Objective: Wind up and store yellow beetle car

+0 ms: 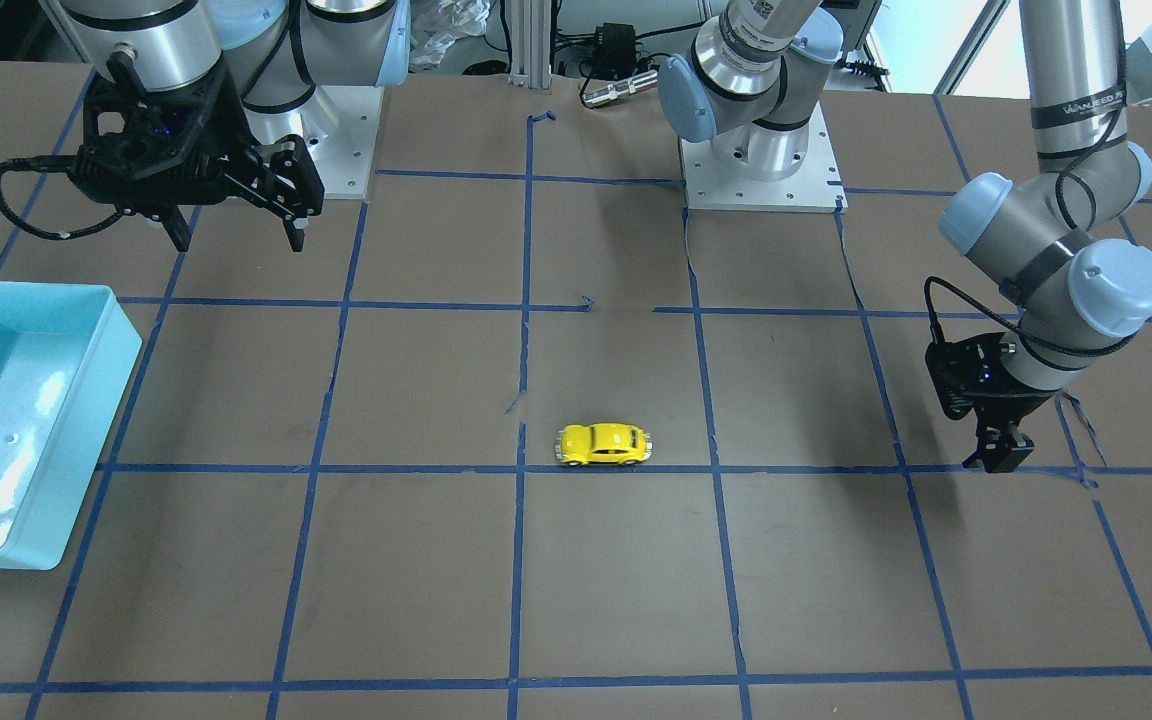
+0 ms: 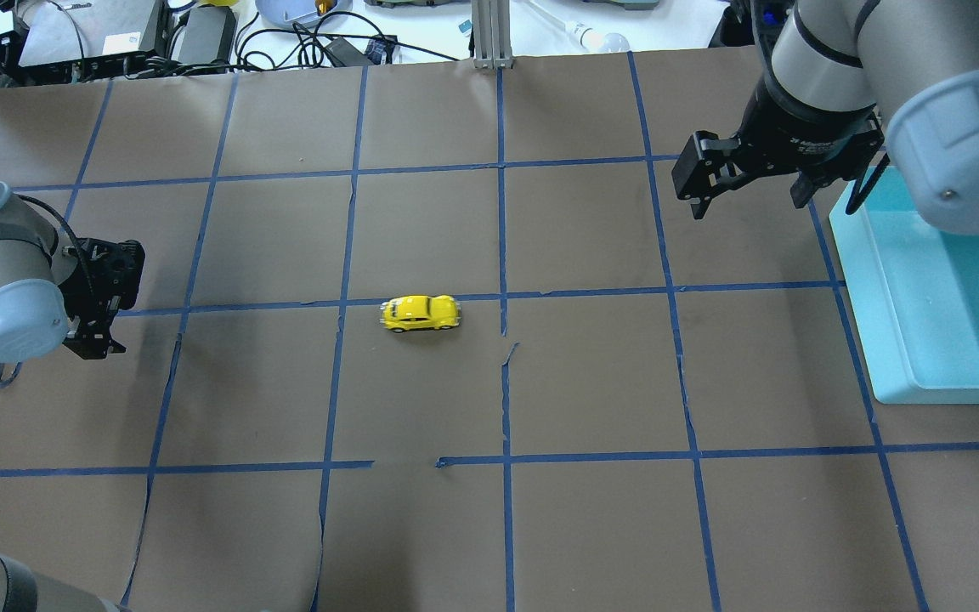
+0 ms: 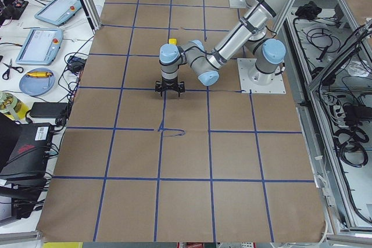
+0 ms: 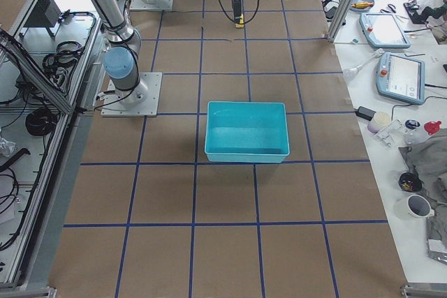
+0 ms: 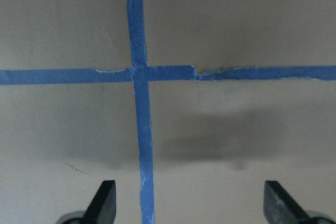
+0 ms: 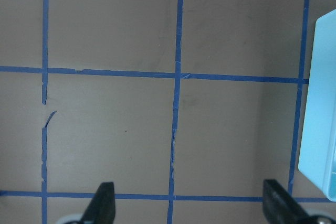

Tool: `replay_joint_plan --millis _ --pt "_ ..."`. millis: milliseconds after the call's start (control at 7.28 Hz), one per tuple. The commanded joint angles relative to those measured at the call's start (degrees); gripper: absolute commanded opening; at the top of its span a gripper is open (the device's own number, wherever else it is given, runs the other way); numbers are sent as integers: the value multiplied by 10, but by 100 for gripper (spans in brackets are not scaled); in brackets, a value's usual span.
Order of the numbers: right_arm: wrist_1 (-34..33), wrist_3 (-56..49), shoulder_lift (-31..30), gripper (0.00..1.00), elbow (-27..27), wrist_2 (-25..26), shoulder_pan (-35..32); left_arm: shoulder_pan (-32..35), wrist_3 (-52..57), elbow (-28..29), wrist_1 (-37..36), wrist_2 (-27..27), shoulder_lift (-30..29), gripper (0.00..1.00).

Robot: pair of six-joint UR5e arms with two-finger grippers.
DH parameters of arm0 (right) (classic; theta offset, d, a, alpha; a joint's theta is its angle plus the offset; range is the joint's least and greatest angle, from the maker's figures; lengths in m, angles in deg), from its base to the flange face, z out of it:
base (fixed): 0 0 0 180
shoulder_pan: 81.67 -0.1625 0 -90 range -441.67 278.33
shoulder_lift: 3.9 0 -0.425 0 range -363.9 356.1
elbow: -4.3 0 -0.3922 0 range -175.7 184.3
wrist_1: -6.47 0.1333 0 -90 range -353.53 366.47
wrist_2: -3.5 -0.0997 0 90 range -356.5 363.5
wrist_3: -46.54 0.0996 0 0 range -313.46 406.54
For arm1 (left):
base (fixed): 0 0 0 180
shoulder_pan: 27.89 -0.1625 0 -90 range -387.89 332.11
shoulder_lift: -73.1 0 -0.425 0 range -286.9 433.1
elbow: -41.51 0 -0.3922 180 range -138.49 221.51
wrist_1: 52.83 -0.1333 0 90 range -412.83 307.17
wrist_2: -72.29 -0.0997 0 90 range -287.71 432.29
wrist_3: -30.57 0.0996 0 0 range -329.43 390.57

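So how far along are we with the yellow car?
Nothing looks done yet: the yellow car sits untouched on the table, outside the blue bin. Nothing is in hand; the left tool and right tool are open and empty. Winding and storing remain.

Yellow beetle car [image 1: 604, 444]: tiny, glossy, bright yellow, with a rounded body, dark windows and black wheels. Upright on its wheels, lengthwise left to right, just below the centre of the front-facing view. In the overhead view, slightly left of centre, standing free.
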Motion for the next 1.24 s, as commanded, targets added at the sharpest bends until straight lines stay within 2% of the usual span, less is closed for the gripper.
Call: replay_joint_plan --millis 0,137,275,549,824,1099 --pt "0 -1 0 100 0 1 0 39 -124 1 42 8 32 100" --pt "0 -1 0 100 0 1 0 83 -213 4 77 8 59 100" --pt "2 -2 0 100 0 2 0 125 -299 36 145 9 85 100" --pt "14 -48 1 100 0 2 9 219 -523 167 333 18 114 100" --pt "9 -163 3 100 0 2 38 310 -788 232 380 39 128 100" --pt "4 -318 22 100 7 -5 81 339 -987 249 393 33 158 100"
